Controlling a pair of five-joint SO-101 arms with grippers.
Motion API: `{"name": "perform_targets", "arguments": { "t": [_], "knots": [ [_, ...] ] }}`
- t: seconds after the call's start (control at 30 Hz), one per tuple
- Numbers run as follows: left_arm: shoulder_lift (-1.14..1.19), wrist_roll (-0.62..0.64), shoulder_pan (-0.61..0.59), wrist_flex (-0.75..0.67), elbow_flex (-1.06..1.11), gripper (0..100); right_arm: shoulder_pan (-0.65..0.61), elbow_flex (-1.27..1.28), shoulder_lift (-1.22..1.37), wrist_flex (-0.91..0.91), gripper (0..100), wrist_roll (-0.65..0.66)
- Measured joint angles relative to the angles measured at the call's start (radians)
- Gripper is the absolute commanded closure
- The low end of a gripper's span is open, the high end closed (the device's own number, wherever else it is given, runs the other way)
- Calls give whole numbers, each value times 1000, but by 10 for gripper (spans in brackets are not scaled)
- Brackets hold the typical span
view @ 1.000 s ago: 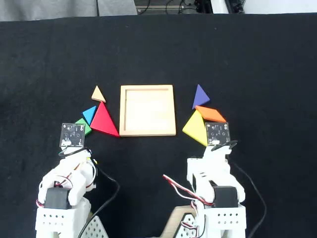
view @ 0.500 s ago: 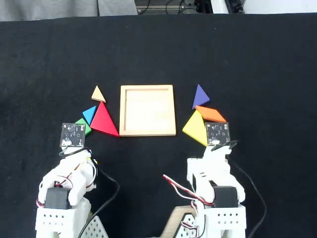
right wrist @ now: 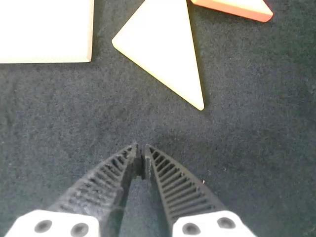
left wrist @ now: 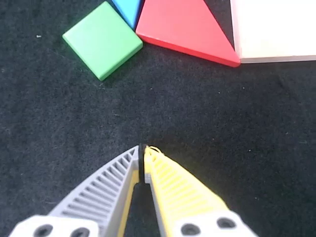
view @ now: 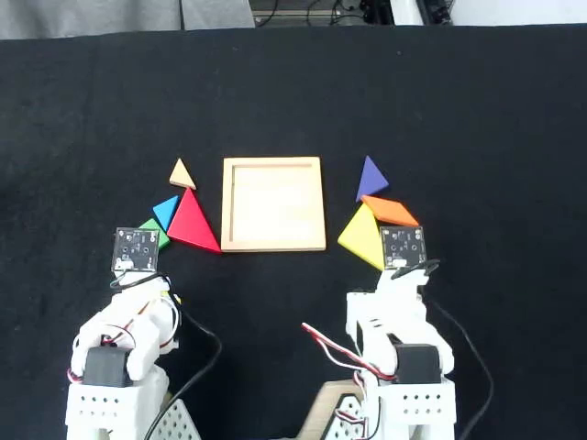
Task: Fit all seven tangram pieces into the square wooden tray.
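The square wooden tray (view: 273, 241) lies in the middle of the black table with nothing inside it. To its left sit a big red triangle (view: 193, 223), a blue triangle (view: 166, 212), a green square (view: 158, 233) and a small tan triangle (view: 182, 173). On its right are a big yellow triangle (view: 361, 236), an orange parallelogram (view: 391, 211) and a purple triangle (view: 371, 174). My left gripper (left wrist: 143, 149) is shut and empty over bare cloth, short of the green square (left wrist: 102, 40) and red triangle (left wrist: 184, 27). My right gripper (right wrist: 139, 149) is shut and empty just short of the yellow triangle (right wrist: 163, 46).
Both arm bases stand at the near edge of the table, with loose cables (view: 326, 344) between them. The tray's corner (left wrist: 274, 29) shows in the left wrist view and another corner (right wrist: 44, 29) in the right wrist view. Black cloth stretches wide behind the tray.
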Motion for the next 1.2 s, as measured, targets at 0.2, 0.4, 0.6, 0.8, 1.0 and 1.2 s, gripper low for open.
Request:
{"name": "perform_targets", "arguments": {
  "t": [0.2,0.4,0.6,0.8,1.0,1.2],
  "knots": [
    [0,0,0,0,0,970,0,0,0,0,986,0],
    [0,0,0,0,0,970,0,0,0,0,984,0],
    [0,-3,-6,-28,0,970,0,0,0,0,983,0],
    [0,-3,-253,-281,0,970,0,0,0,-236,983,0],
    [0,-3,-385,-338,0,970,0,0,0,-480,983,0],
    [0,-3,-206,-377,0,970,-52,0,0,-546,983,-2]
  ]
}}
